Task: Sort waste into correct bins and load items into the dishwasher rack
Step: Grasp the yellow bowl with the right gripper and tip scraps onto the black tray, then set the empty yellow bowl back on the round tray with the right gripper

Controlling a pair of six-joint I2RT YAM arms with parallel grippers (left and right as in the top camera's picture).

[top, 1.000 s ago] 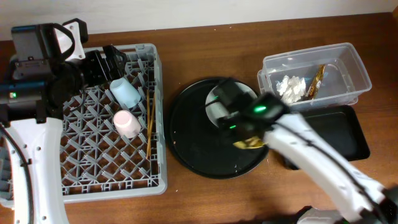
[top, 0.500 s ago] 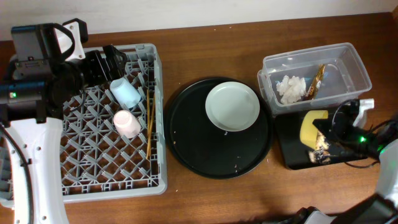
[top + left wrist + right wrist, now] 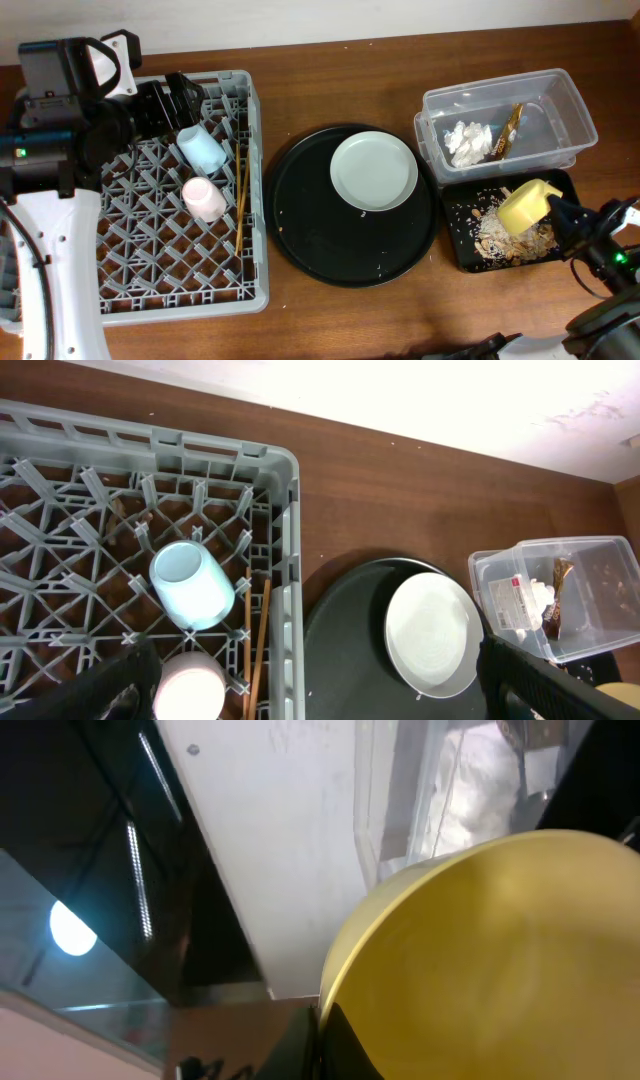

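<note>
The yellow bowl [image 3: 527,205] is tipped over the shallow black tray [image 3: 576,222]. My right gripper [image 3: 556,211] is shut on its rim. Beige food scraps [image 3: 495,236] lie scattered in that tray. In the right wrist view the bowl [image 3: 500,950] fills the lower right of the frame, with the gripper [image 3: 326,1038] pinching its edge. The clear tub [image 3: 566,100] holds a tissue wad [image 3: 466,140] and the foil wrapper [image 3: 510,130]. The grey rack [image 3: 258,215] holds the light blue cup [image 3: 203,150], the pink cup [image 3: 204,197] and the chopsticks [image 3: 240,185]. My left gripper [image 3: 170,100] is open and empty over the rack's back.
A large round black tray [image 3: 320,230] sits mid-table with the pale plate [image 3: 374,171] on its back part. The left wrist view shows the rack [image 3: 285,560], blue cup [image 3: 192,585], plate [image 3: 433,635] and tub [image 3: 600,550]. The wall runs along the table's back edge.
My right arm carried the yellow bowl from the round tray to the shallow black tray and tipped it. Food scraps now lie in that tray. The left arm has not moved.
</note>
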